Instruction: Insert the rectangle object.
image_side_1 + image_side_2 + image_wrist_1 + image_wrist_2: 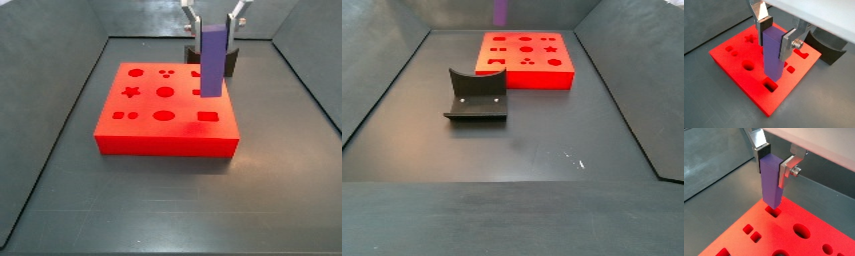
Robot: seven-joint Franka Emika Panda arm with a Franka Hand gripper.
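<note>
My gripper (777, 35) is shut on the upper end of the purple rectangle object (772, 57) and holds it upright over the red block (734, 60). Both wrist views show the silver fingers (787, 172) clamping it. The bar's lower end hangs just above a rectangular hole (773, 212) near the block's edge, not inside it. In a side view the gripper (213, 30) holds the bar (211, 62) over the block's (167, 135) right part, above the rectangular hole (207, 116). In a side view only the bar's tip (500, 12) shows, behind the block (529, 75).
The red block has several other shaped holes: star, rounds, small squares. The dark grey curved holder (476, 95) stands on the floor apart from the block, also seen in a wrist view (827, 47) and behind the bar (233, 62). Sloped grey walls (54, 100) surround the floor.
</note>
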